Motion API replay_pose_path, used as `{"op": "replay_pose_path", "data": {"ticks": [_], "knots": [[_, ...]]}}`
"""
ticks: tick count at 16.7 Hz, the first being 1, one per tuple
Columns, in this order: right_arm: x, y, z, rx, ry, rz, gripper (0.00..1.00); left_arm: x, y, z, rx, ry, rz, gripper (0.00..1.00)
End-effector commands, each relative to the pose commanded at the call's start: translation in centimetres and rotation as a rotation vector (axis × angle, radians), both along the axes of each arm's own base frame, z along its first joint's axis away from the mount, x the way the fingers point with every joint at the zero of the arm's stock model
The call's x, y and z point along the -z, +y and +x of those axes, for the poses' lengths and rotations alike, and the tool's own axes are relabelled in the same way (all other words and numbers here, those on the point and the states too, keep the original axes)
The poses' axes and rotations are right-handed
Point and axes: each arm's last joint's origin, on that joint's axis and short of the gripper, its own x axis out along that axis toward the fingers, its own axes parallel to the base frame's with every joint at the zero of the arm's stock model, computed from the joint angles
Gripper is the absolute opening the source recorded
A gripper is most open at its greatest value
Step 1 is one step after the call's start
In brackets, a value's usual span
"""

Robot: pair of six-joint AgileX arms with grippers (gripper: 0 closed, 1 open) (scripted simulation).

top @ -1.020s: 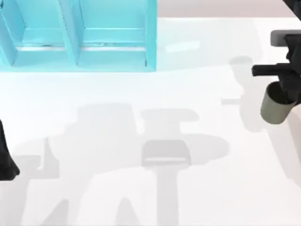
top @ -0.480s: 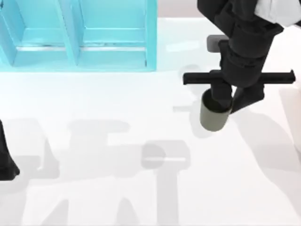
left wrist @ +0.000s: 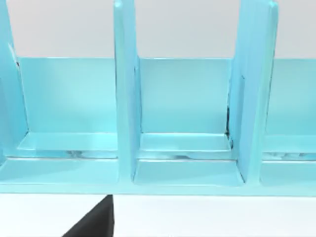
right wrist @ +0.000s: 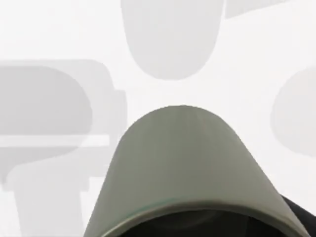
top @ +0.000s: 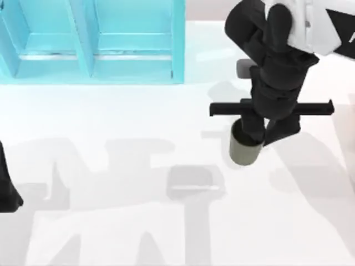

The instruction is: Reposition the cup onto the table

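While gripped by right jaws (top: 250,128), cup (top: 244,148), over table (top: 111,122)

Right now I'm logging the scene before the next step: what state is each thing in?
cup: upright, mouth up, held at its rim by the right gripper, right of the table's middle; whether it touches the table cannot be told.
right gripper: shut on the cup.
left arm: parked at the table's left edge.
shelf: standing at the table's far left, its visible compartments hold nothing.
table: bare and white.
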Motion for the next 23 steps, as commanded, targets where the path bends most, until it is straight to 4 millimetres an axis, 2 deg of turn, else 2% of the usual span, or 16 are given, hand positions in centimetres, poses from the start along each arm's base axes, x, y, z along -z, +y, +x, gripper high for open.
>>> {"op": "replay_pose_path", "data": {"ticks": [3, 7, 20, 23], "knots": [[2.3, 0.2, -0.2, -0.001, 0.005, -0.005, 0.0, 0.0, 0.0, 0.0, 0.0, 0.0, 0.0, 1.0], [2.4, 0.3, -0.2, -0.001, 0.006, -0.005, 0.0, 0.0, 0.0, 0.0, 0.0, 0.0, 0.0, 1.0], [2.4, 0.3, -0.2, -0.001, 0.006, -0.005, 0.98, 0.0, 0.0, 0.0, 0.0, 0.0, 0.0, 1.0], [2.4, 0.3, -0.2, -0.001, 0.006, -0.005, 1.0, 0.0, 0.0, 0.0, 0.0, 0.0, 0.0, 1.0]]}}
